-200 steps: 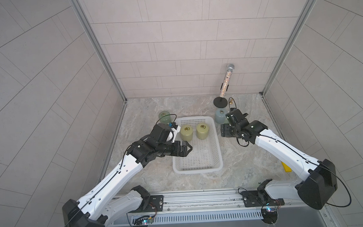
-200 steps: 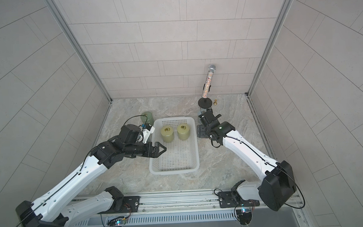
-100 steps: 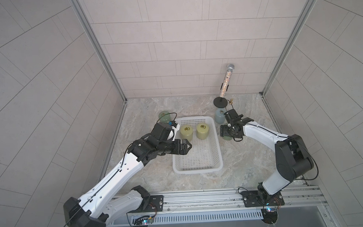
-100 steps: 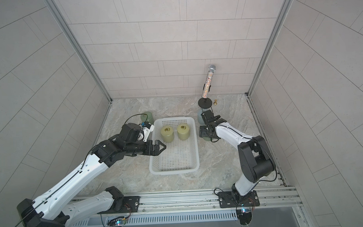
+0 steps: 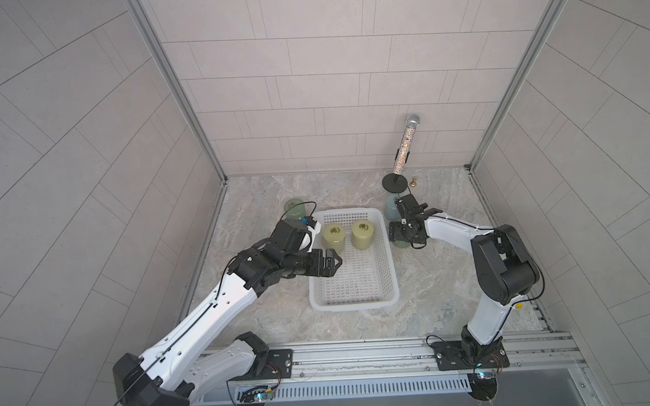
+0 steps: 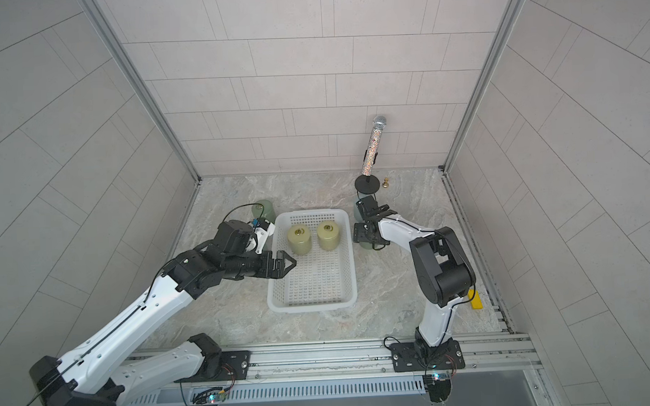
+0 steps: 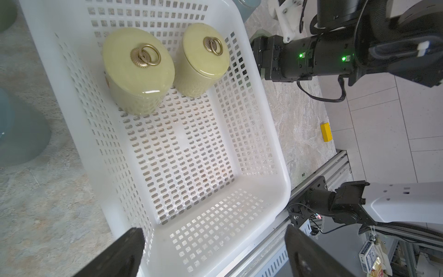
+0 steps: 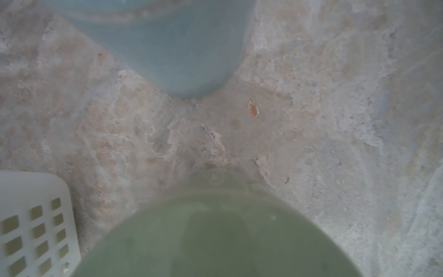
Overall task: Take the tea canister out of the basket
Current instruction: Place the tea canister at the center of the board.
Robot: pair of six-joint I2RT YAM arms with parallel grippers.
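— Where do the canisters stand?

— Two are inside the basket [image 5: 351, 306], at its far end: the left canister [image 5: 334, 238] and the right canister [image 5: 363, 235], side by side and almost touching.

— Which way do they point?

— Both are upright, with the long axis vertical and the ring-handled lids facing up. The basket's own long axis runs from near to far.

— What crowds them?

— The basket's left wall is just beside the left canister, and the right canister is close on its other side.

— And outside the basket?

— A green canister [image 5: 402, 244] stands on the surface [image 5: 449, 281] just beside the right wall. A blue canister [image 5: 390, 208] sits off the far right corner and a sage canister [image 5: 293, 208] off the far left one. A microphone [image 5: 403, 153] on a stand rises beyond the blue one. A yellow block [image 6: 475, 301] lies well to the right.

— The claws?

— The left claw [image 5: 335, 262] hangs over the basket's left rim, just nearer than the left canister, with its fingers spread and nothing between them. The right claw [image 5: 405, 234] sits directly over the green canister. I cannot tell whether it grips, because its wrist view is blurred and shows no fingers.
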